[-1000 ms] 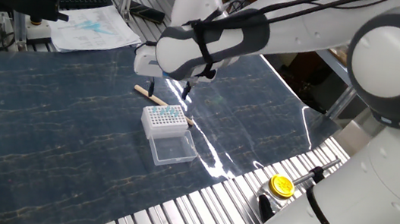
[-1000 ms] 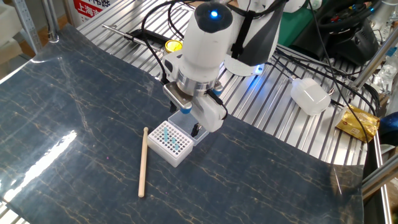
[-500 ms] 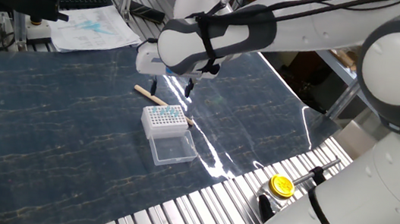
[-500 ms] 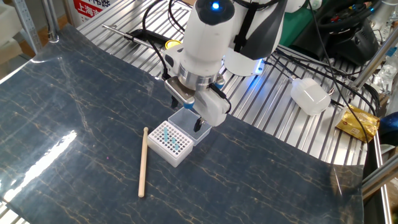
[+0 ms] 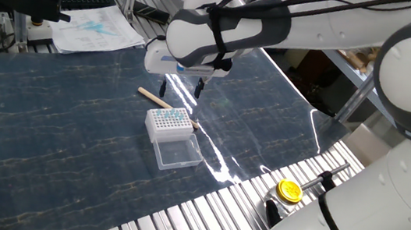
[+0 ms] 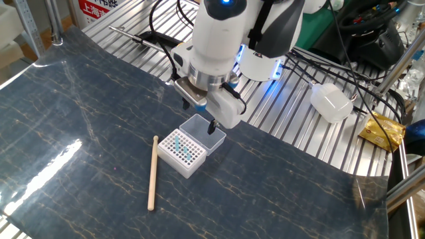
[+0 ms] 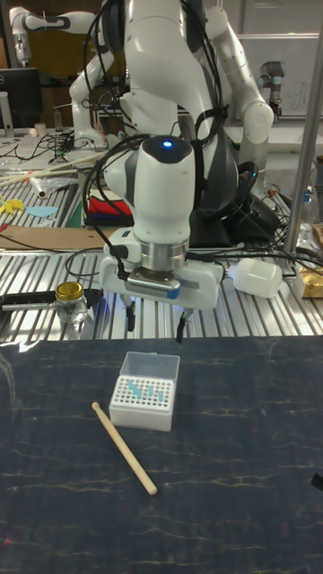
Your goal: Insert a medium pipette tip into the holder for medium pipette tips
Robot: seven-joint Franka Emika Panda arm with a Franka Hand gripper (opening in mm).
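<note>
The holder for medium pipette tips (image 5: 169,125) (image 6: 179,153) (image 7: 141,404) is a small white box with a grid of holes, and its clear lid (image 6: 203,131) (image 7: 150,366) lies folded open beside it. Several light-blue medium pipette tips (image 6: 183,148) (image 7: 139,388) sit in its holes. My gripper (image 5: 181,88) (image 6: 199,115) (image 7: 157,332) hangs open above the box and its lid, touching neither. Nothing shows between its fingers.
A cream wooden stick (image 5: 154,97) (image 6: 153,172) (image 7: 124,447) lies on the dark mat next to the holder. A yellow-capped jar (image 5: 289,190) (image 7: 69,302) stands on the metal slats. A white device (image 6: 331,101) and cables lie on the slats behind the arm.
The open gripper has risen away from the holder. The holder, its tips and the stick have not moved.
</note>
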